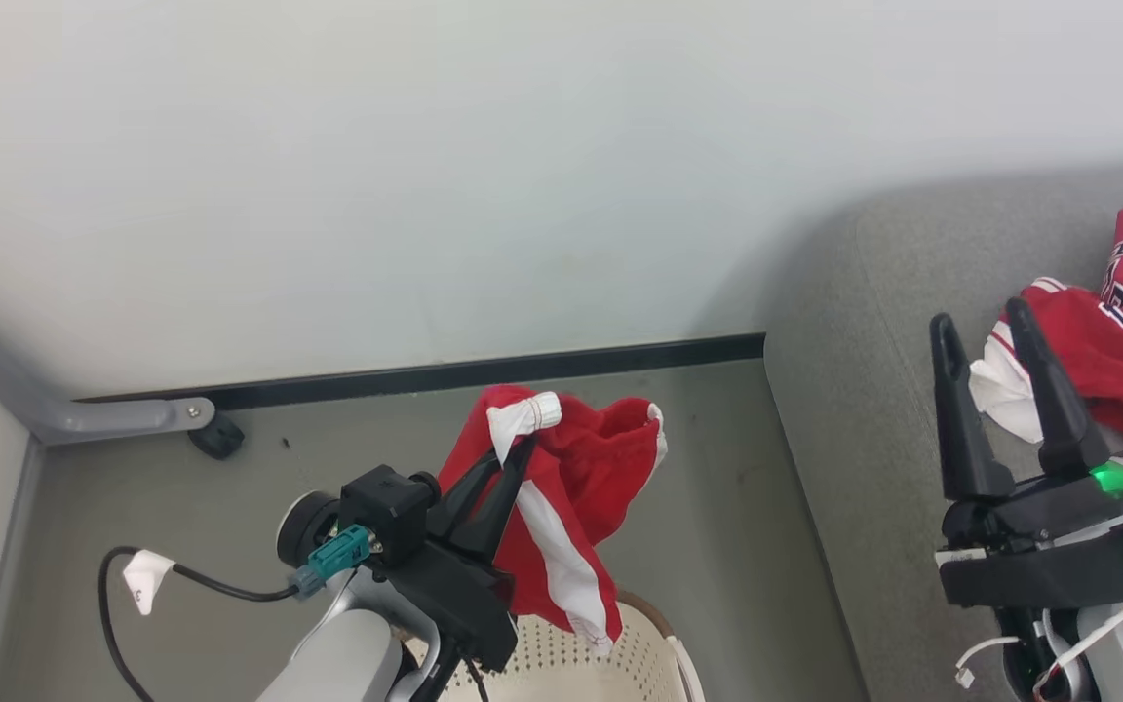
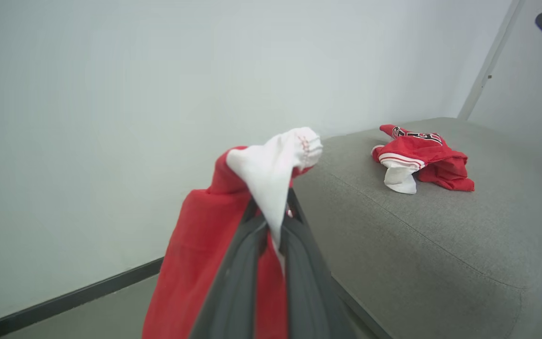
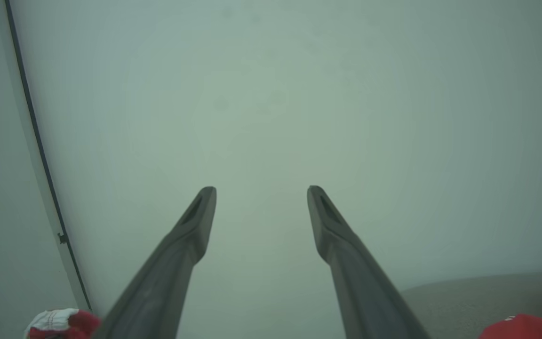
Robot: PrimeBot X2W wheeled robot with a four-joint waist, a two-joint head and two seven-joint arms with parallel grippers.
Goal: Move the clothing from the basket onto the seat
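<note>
My left gripper [image 1: 515,450] is shut on a red garment with white stripes [image 1: 576,487], which hangs above the cream basket [image 1: 610,658] at the bottom of the head view. The left wrist view has that garment [image 2: 233,245] bunched between my fingers, its white trim poking out past the tips. A red jersey with dark letters [image 1: 1122,322] lies crumpled on the grey seat [image 1: 873,409] at the right, and the jersey [image 2: 417,157] also lies on the seat [image 2: 440,245] in the left wrist view. My right gripper [image 1: 986,327] stands open over the seat, close to the jersey's left, holding nothing.
A pale wall fills the background, with a black skirting strip [image 1: 484,372] along the grey-green floor [image 1: 717,507]. A grey bracket with a black foot [image 1: 215,434] sits at the left by the wall. A black cable [image 1: 133,585] loops near my left forearm.
</note>
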